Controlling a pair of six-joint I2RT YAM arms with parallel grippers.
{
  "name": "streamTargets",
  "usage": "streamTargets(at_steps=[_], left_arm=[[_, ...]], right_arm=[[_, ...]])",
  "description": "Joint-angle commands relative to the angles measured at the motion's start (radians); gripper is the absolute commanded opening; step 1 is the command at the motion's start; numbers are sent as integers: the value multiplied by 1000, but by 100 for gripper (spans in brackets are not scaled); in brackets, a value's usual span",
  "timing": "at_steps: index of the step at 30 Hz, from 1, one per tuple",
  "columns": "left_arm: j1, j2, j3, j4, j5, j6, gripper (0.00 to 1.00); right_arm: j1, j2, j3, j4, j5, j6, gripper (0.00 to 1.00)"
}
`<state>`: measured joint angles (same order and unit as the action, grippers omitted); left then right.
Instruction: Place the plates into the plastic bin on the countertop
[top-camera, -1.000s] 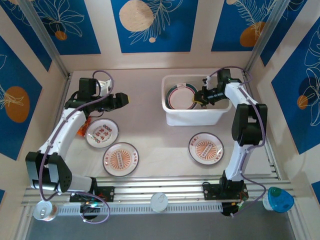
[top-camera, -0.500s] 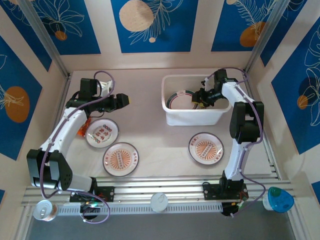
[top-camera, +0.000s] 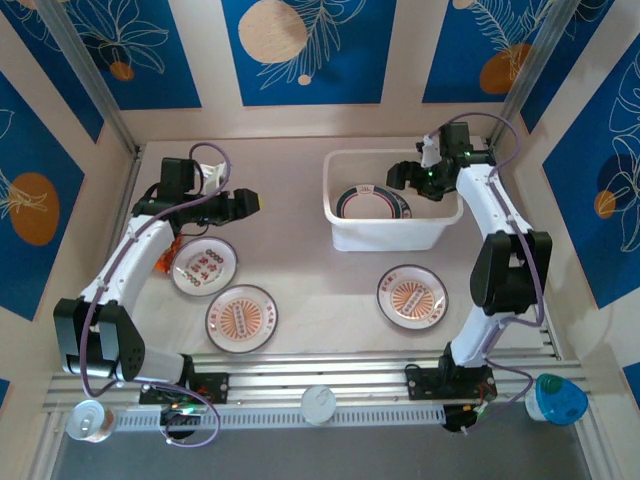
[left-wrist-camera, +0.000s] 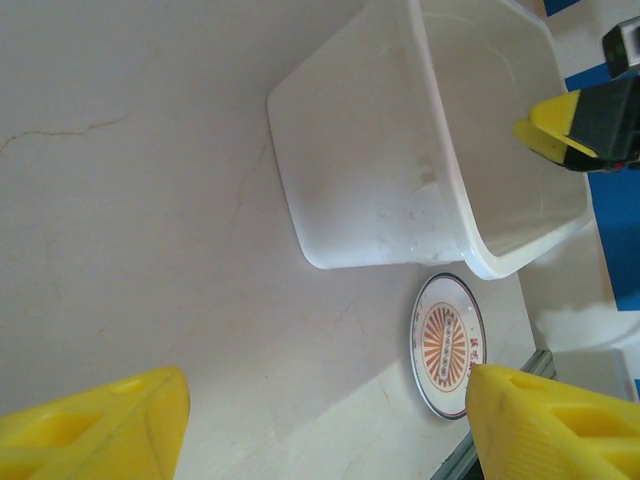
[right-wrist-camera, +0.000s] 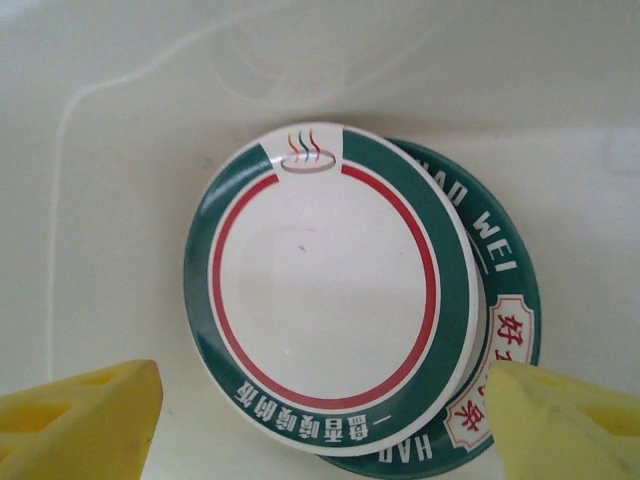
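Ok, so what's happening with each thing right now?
plastic bin: upright, holding two plates.
green-rimmed plates: stacked flat, offset, inside bin.
orange-printed plates: flat on countertop, outside bin.
left gripper: open, empty.
right gripper: open, empty, above bin.

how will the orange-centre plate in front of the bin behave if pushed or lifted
The orange-centre plate lies flat on the smooth countertop, so it would probably slide rather than tip. Its low rim offers little to pinch. It looks rigid and glossy, likely slippery.
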<state>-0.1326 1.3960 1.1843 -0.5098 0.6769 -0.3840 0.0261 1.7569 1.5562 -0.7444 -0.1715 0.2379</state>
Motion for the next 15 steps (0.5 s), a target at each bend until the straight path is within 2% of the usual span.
streamTargets(at_steps=[1,7,15], left_arm=[[2,-35,3,18,36,2,73],[-24,-47,-10,19,50,-2,73],[-71,-35,-41,39,52,0,74]], right_arm=[[-7,-55,-39,-24,50,-9,86],[-16,-228,-87,-82,58,-17,86],[-14,-517,-342,-134,47,41,85]])
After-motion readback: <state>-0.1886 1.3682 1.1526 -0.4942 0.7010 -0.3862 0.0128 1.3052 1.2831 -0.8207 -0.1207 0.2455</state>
